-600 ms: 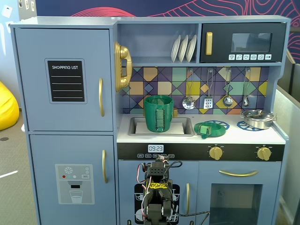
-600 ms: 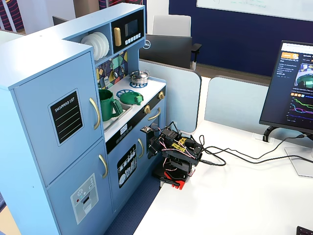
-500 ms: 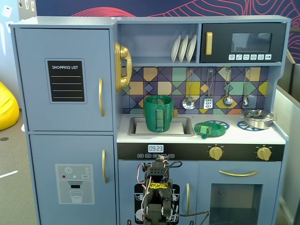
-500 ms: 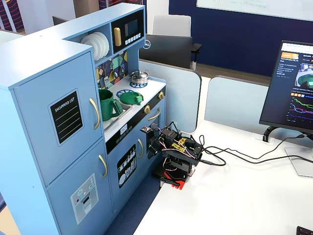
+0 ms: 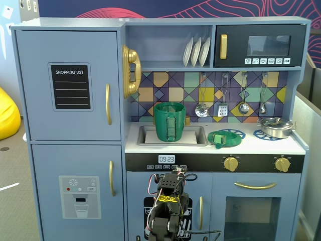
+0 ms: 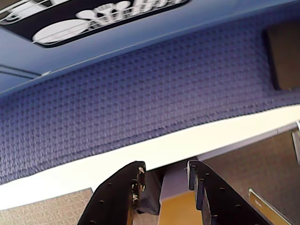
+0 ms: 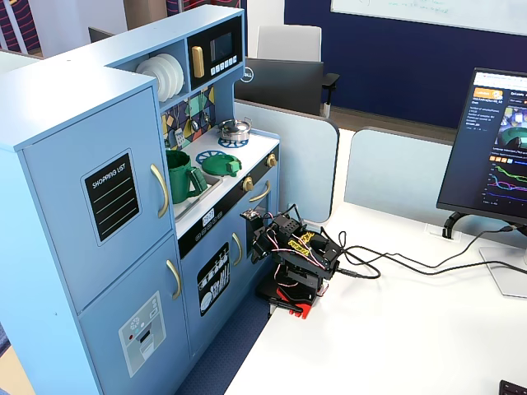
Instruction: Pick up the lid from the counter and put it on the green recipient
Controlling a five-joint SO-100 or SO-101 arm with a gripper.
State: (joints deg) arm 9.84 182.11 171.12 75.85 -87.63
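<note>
The black two-finger gripper (image 6: 164, 176) is sitting folded low in front of the toy kitchen's blue cabinet door (image 5: 168, 206), its jaws standing partly apart and holding nothing, as the wrist view is showing only carpet and table edge between them. The flat round green plastic lid (image 5: 222, 138) with its strap-like tab is lying on the white counter (image 5: 296, 147), over a blue spoked burner ring (image 5: 235, 133), just right of the sink in a fixed view. From the gripper, the lid is lying well above and somewhat to the right. The tall ribbed green cylindrical container (image 5: 169, 121) is standing upright in the sink (image 5: 145, 135), left of the lid, its mouth open. A shiny steel pot (image 5: 275, 126) is resting at the far right.
</note>
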